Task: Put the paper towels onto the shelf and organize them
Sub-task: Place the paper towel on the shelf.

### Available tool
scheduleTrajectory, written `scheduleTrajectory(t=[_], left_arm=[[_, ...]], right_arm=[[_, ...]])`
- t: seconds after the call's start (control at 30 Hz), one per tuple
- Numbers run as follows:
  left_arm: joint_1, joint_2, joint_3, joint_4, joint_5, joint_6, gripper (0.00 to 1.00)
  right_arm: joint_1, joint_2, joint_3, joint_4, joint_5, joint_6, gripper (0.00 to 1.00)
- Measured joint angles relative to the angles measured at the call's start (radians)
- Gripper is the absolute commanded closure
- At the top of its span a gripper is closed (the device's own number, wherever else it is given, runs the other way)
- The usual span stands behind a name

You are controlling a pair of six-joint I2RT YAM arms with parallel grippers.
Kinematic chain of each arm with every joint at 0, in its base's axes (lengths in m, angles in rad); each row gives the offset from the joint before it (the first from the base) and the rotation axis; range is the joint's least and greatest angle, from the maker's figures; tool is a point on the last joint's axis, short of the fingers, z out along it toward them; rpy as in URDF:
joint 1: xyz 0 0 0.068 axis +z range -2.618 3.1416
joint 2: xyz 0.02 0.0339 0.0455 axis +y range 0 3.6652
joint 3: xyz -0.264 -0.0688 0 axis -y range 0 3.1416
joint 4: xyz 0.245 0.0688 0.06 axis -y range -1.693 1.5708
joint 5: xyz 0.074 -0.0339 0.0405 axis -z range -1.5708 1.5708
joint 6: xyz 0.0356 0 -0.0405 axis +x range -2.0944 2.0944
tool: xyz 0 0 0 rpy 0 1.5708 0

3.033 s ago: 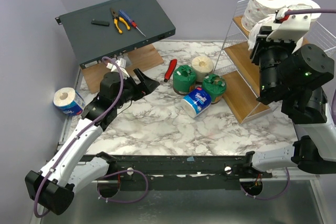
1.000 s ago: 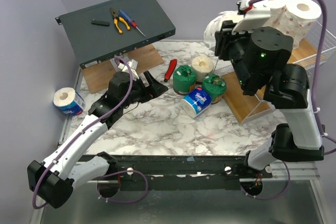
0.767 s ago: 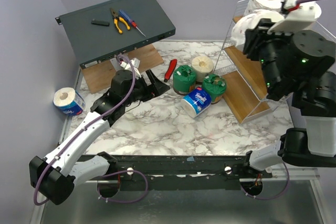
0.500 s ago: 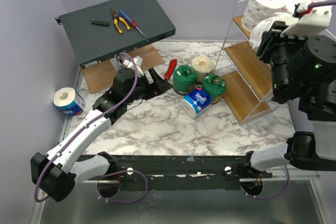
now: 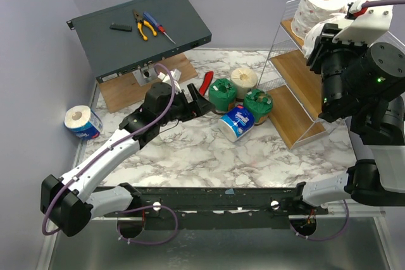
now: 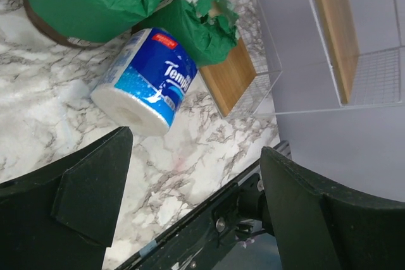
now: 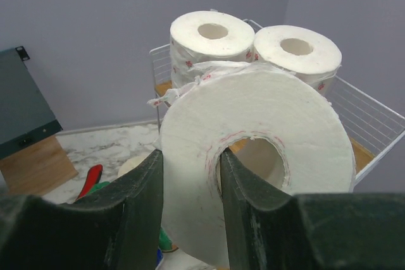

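Placing step: right jaws pinch a white roll by its wall, one finger in its core, near the shelf top tier where two rolls sit; next, lower it beside them and release. Left jaws gape empty over the blue-wrapped roll

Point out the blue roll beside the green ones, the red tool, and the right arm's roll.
blue roll (image 6: 155, 77), left wrist view, printed wrapper.
red tool (image 5: 206, 80), top view, handle.
held roll (image 7: 310, 131), right wrist view, flat end face.

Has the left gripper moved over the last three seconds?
Yes. The left gripper has travelled right and now sits just in front of the red-handled tool, close to the left green-wrapped roll.
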Motion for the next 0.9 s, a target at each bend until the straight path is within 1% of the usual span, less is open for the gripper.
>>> scheduleTrajectory(t=[0.1, 0.23, 0.27, 0.3, 0.37, 0.43, 0.57, 0.67, 0.73, 0.9], left_arm=[[-0.010, -0.002, 0.011, 0.047, -0.003, 0.008, 0.13], [-0.043, -0.017, 0.024, 0.204, -0.006, 0.055, 0.08], [-0.058, -0.023, 0.028, 0.288, -0.006, 0.084, 0.06], [-0.068, -0.025, 0.031, 0.329, -0.005, 0.097, 0.05], [-0.103, -0.024, 0.045, 0.473, -0.003, 0.167, 0.04], [-0.126, -0.015, 0.066, 0.581, 0.012, 0.227, 0.04], [-0.148, 0.064, 0.140, 0.810, 0.109, 0.339, 0.01], [-0.156, 0.133, 0.164, 0.951, 0.184, 0.402, 0.01], [-0.172, 0.193, 0.192, 0.994, 0.226, 0.449, 0.01], [-0.231, 0.322, 0.306, 1.001, 0.276, 0.589, 0.01]], right_arm=[[0.000, 0.004, 0.000, 0.037, 0.003, -0.027, 0.60], [0.000, -0.006, -0.031, 0.068, 0.011, -0.033, 0.60], [0.000, -0.013, -0.048, 0.073, 0.014, -0.031, 0.60], [0.000, -0.022, -0.068, 0.075, 0.017, -0.028, 0.60], [0.000, -0.039, -0.107, 0.076, 0.017, -0.018, 0.60], [0.000, -0.050, -0.124, 0.064, 0.016, 0.007, 0.60], [0.000, -0.061, -0.124, -0.001, 0.007, 0.094, 0.60], [0.000, -0.066, -0.125, -0.039, -0.003, 0.142, 0.60], [0.000, -0.066, -0.125, -0.054, -0.009, 0.160, 0.60], [0.000, -0.066, -0.124, -0.066, -0.014, 0.181, 0.60]])
